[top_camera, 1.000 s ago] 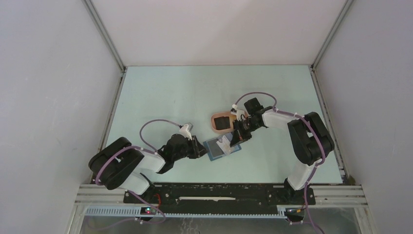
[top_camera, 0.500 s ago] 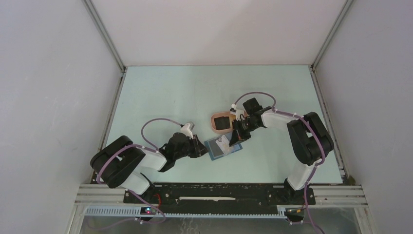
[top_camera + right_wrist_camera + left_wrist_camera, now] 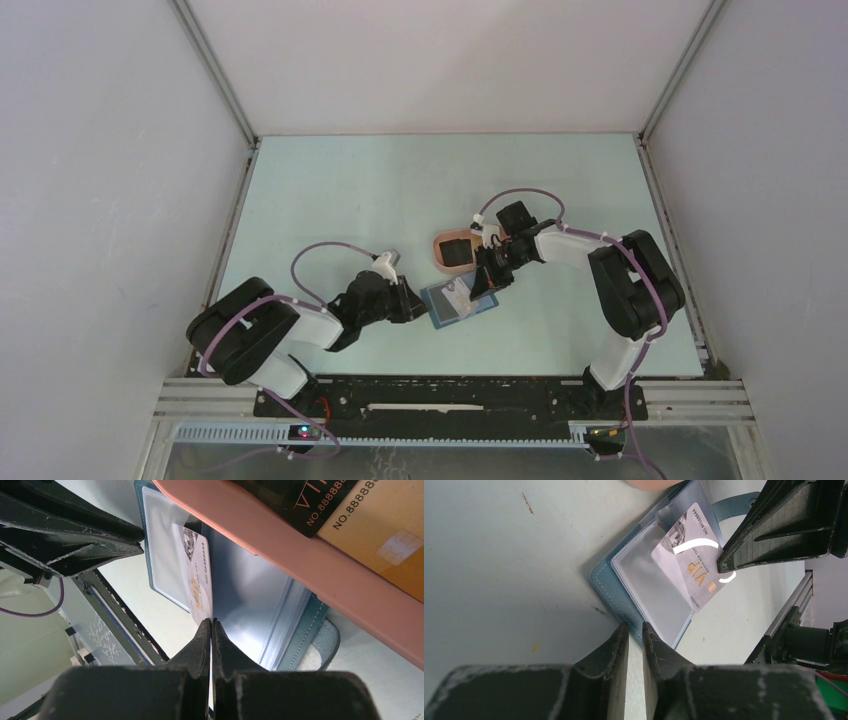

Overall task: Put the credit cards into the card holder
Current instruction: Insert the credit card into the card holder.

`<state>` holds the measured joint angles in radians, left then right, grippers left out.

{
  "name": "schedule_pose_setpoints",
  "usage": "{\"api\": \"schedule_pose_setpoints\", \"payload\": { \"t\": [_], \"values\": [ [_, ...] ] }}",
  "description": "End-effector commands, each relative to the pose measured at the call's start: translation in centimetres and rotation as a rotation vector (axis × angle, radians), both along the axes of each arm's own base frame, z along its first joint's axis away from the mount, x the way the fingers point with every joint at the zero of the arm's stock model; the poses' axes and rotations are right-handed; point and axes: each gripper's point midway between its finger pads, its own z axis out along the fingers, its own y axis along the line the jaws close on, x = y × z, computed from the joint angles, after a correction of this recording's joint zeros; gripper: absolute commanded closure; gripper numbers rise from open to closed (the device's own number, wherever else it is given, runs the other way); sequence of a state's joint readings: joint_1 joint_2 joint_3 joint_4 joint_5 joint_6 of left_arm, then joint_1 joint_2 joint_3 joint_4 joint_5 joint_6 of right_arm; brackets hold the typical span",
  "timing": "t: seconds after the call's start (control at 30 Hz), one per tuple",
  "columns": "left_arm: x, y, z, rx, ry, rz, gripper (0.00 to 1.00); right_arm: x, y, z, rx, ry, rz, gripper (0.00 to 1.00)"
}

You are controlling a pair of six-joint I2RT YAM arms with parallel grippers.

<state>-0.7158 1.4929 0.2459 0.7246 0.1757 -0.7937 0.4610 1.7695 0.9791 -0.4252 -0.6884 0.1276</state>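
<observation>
Step in hand, judged: sliding a pale card (image 3: 696, 562) into the wallet (image 3: 649, 587).

Note wallet open flat on the table (image 3: 350, 190), just beside the tray (image 3: 438, 262) at its 6 o'clock in the top view.

Note left gripper (image 3: 635, 630) at 9 o'clock of the wallet, fingers nearly together, apparently nipping the edge of the blue cover to steady it.

Note right gripper (image 3: 211, 625) at 2 o'clock of the wallet, pinched tight on the card's outer edge.

Card tilted; one end apparently under the clear sleeve (image 3: 644, 580), the rest out over the far page.

In the tray: black card (image 3: 295, 495) and gold card (image 3: 380, 535), waiting.

Progress, judged: first of three cards partly in, none seated.

Next move, judged: push toward 8 o'clock along the sleeve mouth, card flat and square to the slot; let go only once seated. Hold the wallet firm on the left side against sliding.

Risk: card riding over the sleeve instead of under, or jamming on a corner.
</observation>
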Motion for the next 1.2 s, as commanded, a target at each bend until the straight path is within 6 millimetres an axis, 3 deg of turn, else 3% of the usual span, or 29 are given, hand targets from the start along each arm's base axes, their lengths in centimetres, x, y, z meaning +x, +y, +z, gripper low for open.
{"api": "schedule_pose_setpoints", "payload": {
  "t": [0.0, 1.17],
  "values": [
    [-0.01, -0.74, -0.15, 0.017, 0.010, -0.038, 0.79, 1.25, 0.29, -0.41, -0.017, -0.068, 0.018, 1.00],
    [-0.01, -0.97, -0.31, 0.015, 0.025, -0.043, 0.81, 1.85, -0.01, -0.07, 0.033, -0.086, -0.064, 1.00]
  ]
}}
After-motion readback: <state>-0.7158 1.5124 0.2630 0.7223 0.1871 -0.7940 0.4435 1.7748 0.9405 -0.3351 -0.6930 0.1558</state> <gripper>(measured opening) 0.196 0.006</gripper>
